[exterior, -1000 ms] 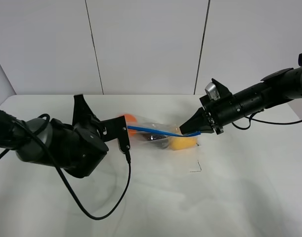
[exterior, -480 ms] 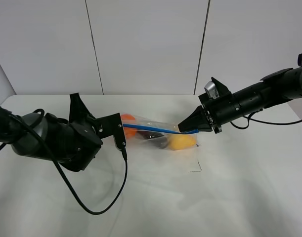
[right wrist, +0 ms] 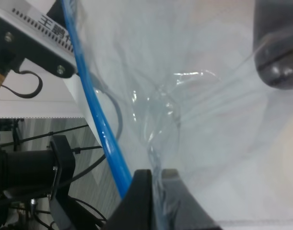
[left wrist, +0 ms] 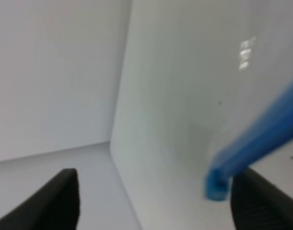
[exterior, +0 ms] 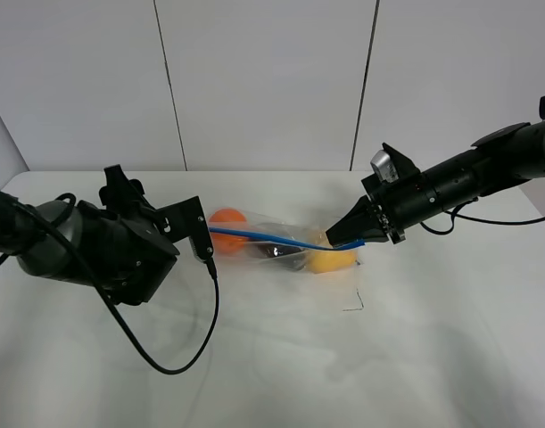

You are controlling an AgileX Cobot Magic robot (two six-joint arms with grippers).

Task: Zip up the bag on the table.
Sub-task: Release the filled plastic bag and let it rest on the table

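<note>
The clear bag (exterior: 285, 239) lies across the middle of the white table (exterior: 281, 366), with orange (exterior: 226, 219), dark and yellow (exterior: 331, 261) produce inside. Its blue zipper strip (exterior: 263, 235) runs between both grippers. My right gripper (exterior: 343, 240) is shut on the bag's right end; in the right wrist view its fingertips (right wrist: 158, 184) pinch clear plastic beside the blue strip (right wrist: 96, 120). My left gripper (exterior: 202, 237) stands at the strip's left end. In the left wrist view its fingers (left wrist: 57, 199) are wide apart, and the blurred strip end (left wrist: 218, 184) hangs free between them.
A black cable (exterior: 178, 357) loops from the left arm over the table's front left. A small dark mark (exterior: 354, 303) lies in front of the bag. White wall panels (exterior: 263, 80) rise just behind the table's far edge.
My left gripper has opened and let go of the zipper strip, and the left arm has drawn back to the left. The right gripper keeps its hold and has barely moved.
</note>
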